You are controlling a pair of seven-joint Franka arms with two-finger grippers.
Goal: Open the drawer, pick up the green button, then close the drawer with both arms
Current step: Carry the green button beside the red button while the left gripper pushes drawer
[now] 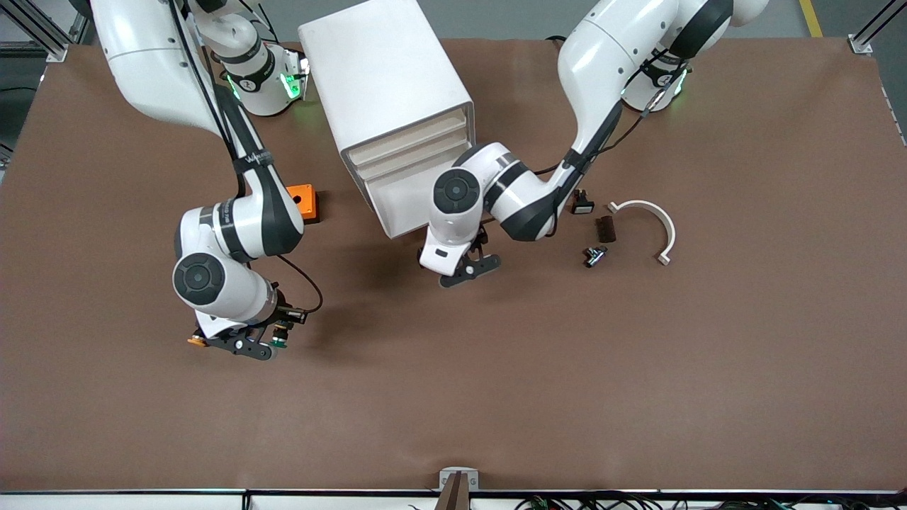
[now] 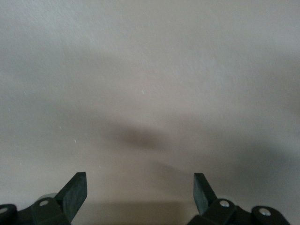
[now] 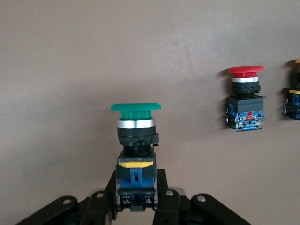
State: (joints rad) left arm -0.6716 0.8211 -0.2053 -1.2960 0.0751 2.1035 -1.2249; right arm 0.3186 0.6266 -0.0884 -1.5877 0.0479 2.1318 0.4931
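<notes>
My right gripper (image 1: 244,346) is low over the table toward the right arm's end, shut on the green-capped button (image 3: 136,136). Its fingers (image 3: 161,187) clamp the button's blue body, and the green cap (image 1: 280,344) points away from the wrist. The white cabinet (image 1: 386,85) stands at the back middle, and its cream drawer fronts (image 1: 411,152) all sit pushed in except the lowest, which is pulled out. My left gripper (image 1: 469,271) hangs open just in front of the cabinet's lowest drawer. In the left wrist view its fingertips (image 2: 77,187) stand wide apart over a plain pale surface, and the left gripper (image 2: 139,180) holds nothing.
A red-capped button (image 3: 246,98) and an orange-capped button (image 1: 196,342) lie close to the right gripper. An orange box (image 1: 303,202) sits beside the cabinet. Toward the left arm's end lie a white curved bracket (image 1: 648,223), a black block (image 1: 604,228) and a small metal part (image 1: 594,255).
</notes>
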